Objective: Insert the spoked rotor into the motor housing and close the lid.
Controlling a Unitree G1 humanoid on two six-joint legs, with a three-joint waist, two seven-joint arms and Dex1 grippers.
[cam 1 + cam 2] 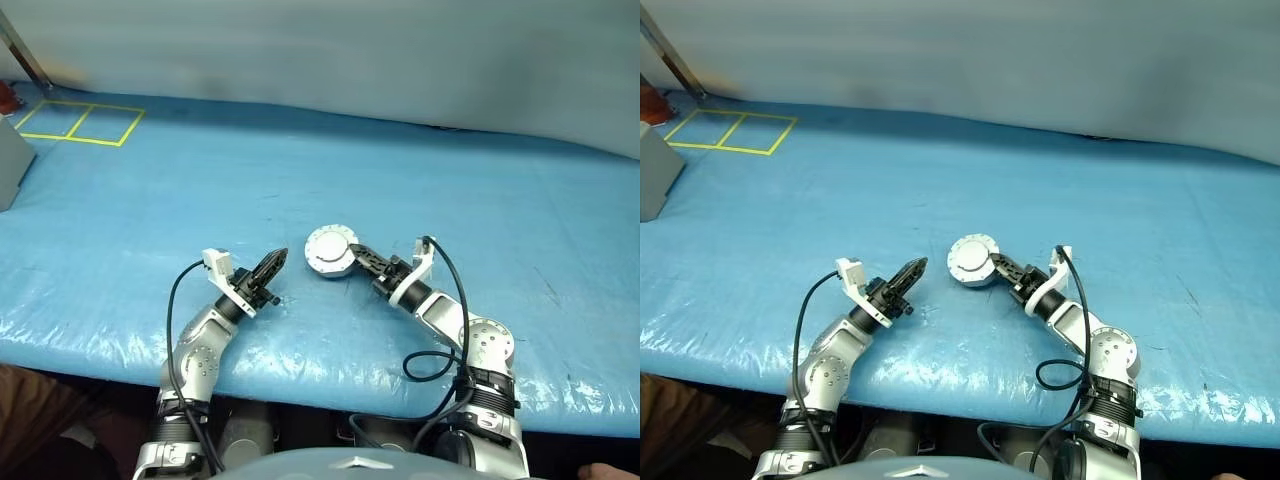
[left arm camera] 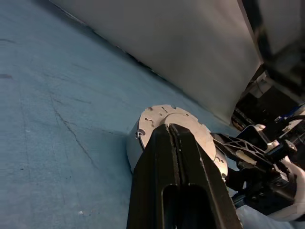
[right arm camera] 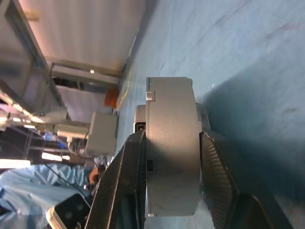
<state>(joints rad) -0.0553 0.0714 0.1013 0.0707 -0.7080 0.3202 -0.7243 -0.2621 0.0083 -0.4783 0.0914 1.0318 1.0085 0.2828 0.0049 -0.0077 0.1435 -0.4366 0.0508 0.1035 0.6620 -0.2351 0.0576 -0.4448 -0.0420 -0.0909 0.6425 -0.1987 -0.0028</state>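
Blue sheet (image 1: 150,200) covers the table; motor housing (image 1: 329,250) sits with lid (image 2: 164,114) shut, plain silver face up; right gripper (image 1: 362,258) clamps its top and bottom faces between both fingers; left gripper (image 1: 268,268) clenched, empty, just beside it; rotor presumably inside, task apparently complete.

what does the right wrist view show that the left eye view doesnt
Right wrist view: the right gripper's fingers pressed against the top and bottom faces of the closed motor housing, seen edge-on, with a grey box behind it.

Left eye view: both arms over the blue table cover, the left gripper shut and empty, apart from the housing, the lid as a plain silver disc facing up, and yellow tape squares far left.

Both: the right gripper clamping the housing above the blue cover.
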